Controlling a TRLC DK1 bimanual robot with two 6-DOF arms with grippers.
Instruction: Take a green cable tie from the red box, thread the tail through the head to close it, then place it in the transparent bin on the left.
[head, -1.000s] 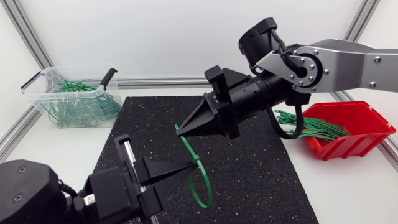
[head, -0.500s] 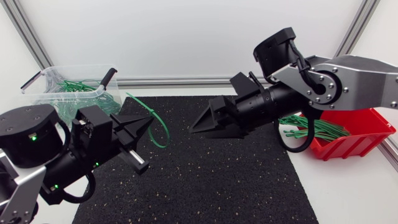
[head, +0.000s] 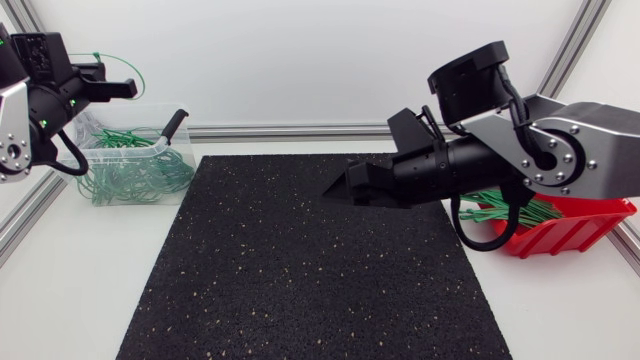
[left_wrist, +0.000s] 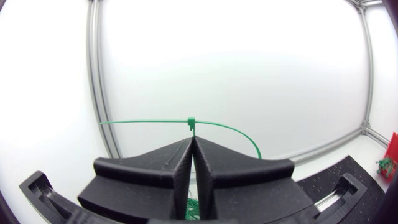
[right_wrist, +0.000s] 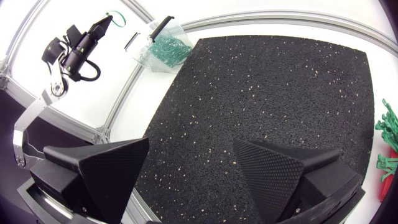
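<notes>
Likely light, springy, slick: green cable tie (left_wrist: 191, 121) clamped just beside its head in left gripper (left_wrist: 191, 140), near transparent bin (head: 72, 150) at 10 o'clock. Right gripper (right_wrist: 191, 142): spread wide, empty.

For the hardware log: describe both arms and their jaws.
The right arm has silver-grey flat links with round bolt heads, black cylindrical joints and a black cable looping beneath. Its jaws are matte black wedges, finely textured on the inner faces. The left arm shows a silver-grey link, a black wrist with green lights and a black cable; same wedge jaws.
</notes>
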